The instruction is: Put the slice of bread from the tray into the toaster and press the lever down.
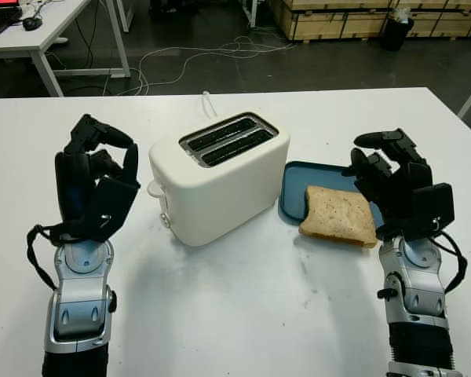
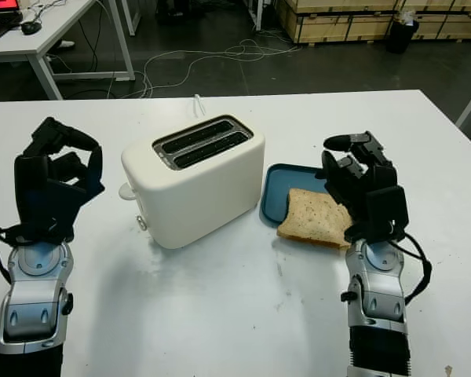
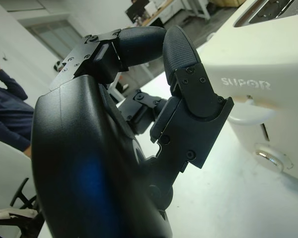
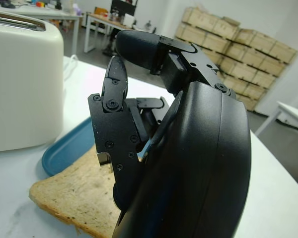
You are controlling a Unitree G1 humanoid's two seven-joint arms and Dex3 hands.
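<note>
two robot hands stand raised over the white bench (image 1: 243,314), fingers curled and holding nothing: the left robot hand (image 1: 94,184) beside the cream toaster (image 1: 220,177), the right robot hand (image 1: 392,184) just beside the slice of bread (image 1: 339,214). the bread lies half on the blue tray (image 1: 298,184), overhanging its near rim, toward the bench's right edge.

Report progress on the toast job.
Nothing done yet. The brown bread slice lies half on the blue tray, the white toaster has empty slots. The right hand is beside the bread, holding nothing; left hand idle. Grasp, insert, lever remain.
</note>
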